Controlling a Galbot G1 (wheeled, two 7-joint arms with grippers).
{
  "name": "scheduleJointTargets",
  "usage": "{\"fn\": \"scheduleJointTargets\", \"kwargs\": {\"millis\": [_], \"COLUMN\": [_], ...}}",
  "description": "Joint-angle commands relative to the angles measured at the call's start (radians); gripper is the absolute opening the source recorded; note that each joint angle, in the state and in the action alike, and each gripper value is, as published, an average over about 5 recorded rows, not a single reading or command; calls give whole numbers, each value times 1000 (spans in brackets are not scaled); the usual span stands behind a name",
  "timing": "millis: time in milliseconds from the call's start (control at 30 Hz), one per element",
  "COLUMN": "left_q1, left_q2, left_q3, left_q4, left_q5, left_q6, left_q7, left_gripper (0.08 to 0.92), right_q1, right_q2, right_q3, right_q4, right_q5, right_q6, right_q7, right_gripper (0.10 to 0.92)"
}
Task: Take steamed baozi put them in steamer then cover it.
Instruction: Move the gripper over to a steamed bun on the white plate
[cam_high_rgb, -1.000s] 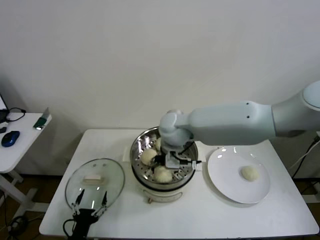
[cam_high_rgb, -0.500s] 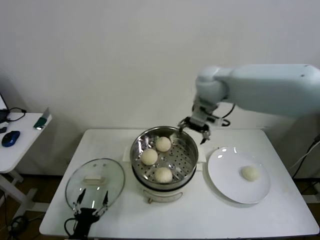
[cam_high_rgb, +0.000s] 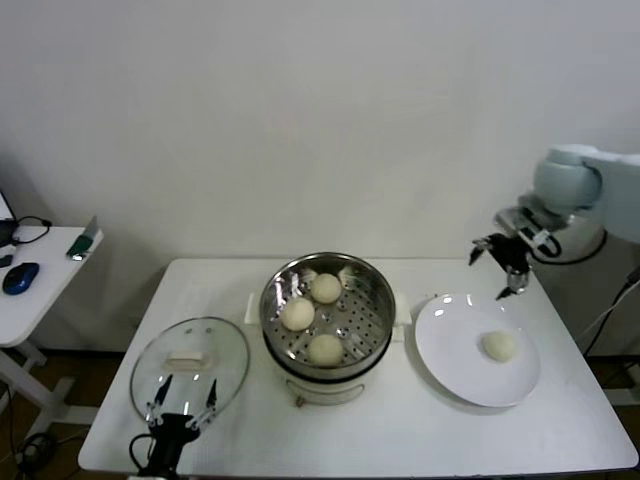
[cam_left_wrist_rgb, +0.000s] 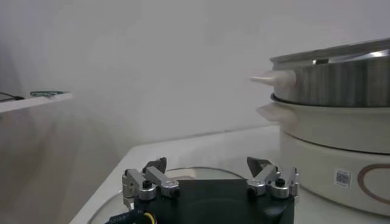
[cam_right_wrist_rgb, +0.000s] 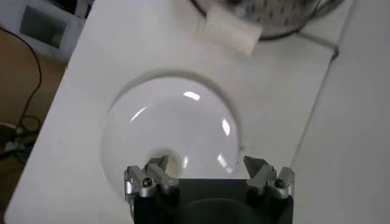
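Right gripper (cam_high_rgb: 503, 268) hangs spread and empty above the plate (cam_high_rgb: 450, 360); a hard pinch could squash the last baozi (cam_high_rgb: 500, 346). Left gripper (cam_high_rgb: 182, 404), spread, waits by the cover (cam_high_rgb: 225, 355).

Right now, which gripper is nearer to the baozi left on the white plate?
The right. The right gripper hangs open just above and behind the last baozi on the plate; the left gripper waits by the cover, across the steamer.
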Motion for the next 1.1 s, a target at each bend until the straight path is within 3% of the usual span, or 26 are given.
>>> {"fn": "scheduleJointTargets", "kwargs": {"millis": [33,633,1100], "left_q1": [5,10,8], "left_q2": [-1,-2,-1], "left_q3": [-6,-10,-10], "left_q4": [0,7,10], "left_q5": [-1,3,3], "left_q6": [-3,-2,-3], "left_q7": [-1,-2,-3], "left_gripper": [823,823,823], "right_q1": [-341,-724,-765], "right_q2": [-131,-32,-7], "right_q3": [199,523,601], "right_q4": [-76,-253,-315], "right_q5": [-177,-250,-262], "right_q6": [-126,-151,-137], "right_q7": [41,83,96], "right_gripper": [823,823,823]}}
